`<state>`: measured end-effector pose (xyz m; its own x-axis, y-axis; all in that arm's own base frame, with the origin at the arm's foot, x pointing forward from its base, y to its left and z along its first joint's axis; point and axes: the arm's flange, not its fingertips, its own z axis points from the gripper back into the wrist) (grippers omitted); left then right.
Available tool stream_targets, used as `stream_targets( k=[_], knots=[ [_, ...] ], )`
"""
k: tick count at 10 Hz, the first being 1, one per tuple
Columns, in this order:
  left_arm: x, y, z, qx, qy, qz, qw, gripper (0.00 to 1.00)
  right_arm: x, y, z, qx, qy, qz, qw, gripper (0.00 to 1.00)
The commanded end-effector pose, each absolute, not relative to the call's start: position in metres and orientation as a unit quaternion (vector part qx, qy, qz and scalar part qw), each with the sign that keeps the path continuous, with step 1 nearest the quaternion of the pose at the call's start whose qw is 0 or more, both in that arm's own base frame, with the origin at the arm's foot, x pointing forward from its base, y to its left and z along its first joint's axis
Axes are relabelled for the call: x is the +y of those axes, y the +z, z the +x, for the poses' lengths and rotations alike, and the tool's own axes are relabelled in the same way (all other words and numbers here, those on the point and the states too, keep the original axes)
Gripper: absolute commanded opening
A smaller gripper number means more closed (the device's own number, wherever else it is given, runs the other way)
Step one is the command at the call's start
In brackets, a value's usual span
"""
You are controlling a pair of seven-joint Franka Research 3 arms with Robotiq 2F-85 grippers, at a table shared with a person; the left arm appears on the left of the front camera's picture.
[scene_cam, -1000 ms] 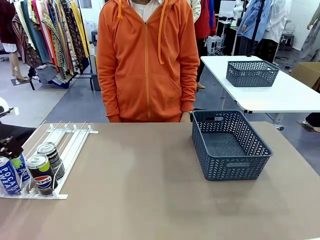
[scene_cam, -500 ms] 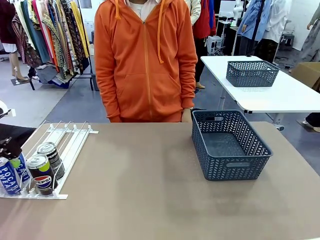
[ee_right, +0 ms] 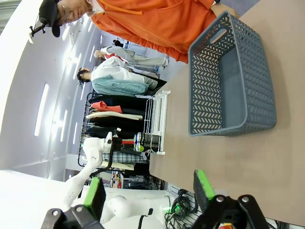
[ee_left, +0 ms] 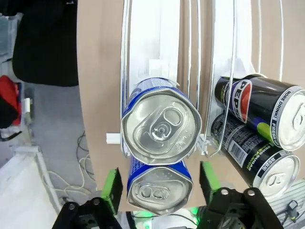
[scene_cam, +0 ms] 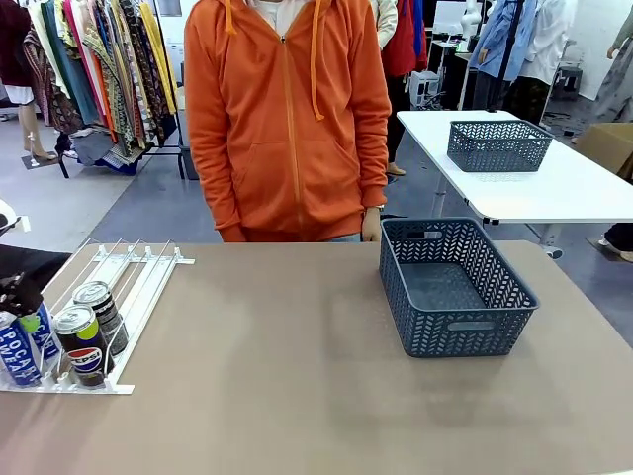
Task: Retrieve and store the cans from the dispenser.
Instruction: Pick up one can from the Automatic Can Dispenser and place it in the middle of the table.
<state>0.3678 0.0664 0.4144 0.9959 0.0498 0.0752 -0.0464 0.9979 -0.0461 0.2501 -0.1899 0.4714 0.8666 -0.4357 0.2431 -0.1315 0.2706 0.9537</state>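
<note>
Cans (scene_cam: 84,341) in dispenser (scene_cam: 148,265) — near left, basket (scene_cam: 465,338) right

grey floor (scene_cam: 59,213), clothes racks (scene_cam: 109,79), white table (scene_cam: 564,188)

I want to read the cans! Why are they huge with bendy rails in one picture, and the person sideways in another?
Left wrist view: the wide-angle lens is close, so the blue silver-topped cans loom and the white railed dispenser bows. Right wrist view: the camera is rolled, tipping the orange-hooded person sideways. Front view: sharp, undistorted.
</note>
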Motion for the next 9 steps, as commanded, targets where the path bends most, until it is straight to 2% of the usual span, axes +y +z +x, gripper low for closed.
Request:
stream_targets(
  k=[1, 7, 9],
  knots=[
    [0.065, 0.411, 0.366, -0.045, 0.037, -0.013, 0.998, 0.0, -0.189, 0.475, 0.252, -0.247, -0.1, 0.603, 0.752, 1.0],
    [0.064, 0.414, 0.363, -0.06, 0.036, -0.017, 0.997, 0.0, -0.189, 0.475, 0.252, -0.247, -0.1, 0.603, 0.752, 1.0],
    [0.061, 0.448, 0.346, -0.088, 0.022, -0.005, 0.996, 0.0, -0.189, 0.475, 0.252, -0.247, -0.1, 0.603, 0.752, 1.0]
  ],
)
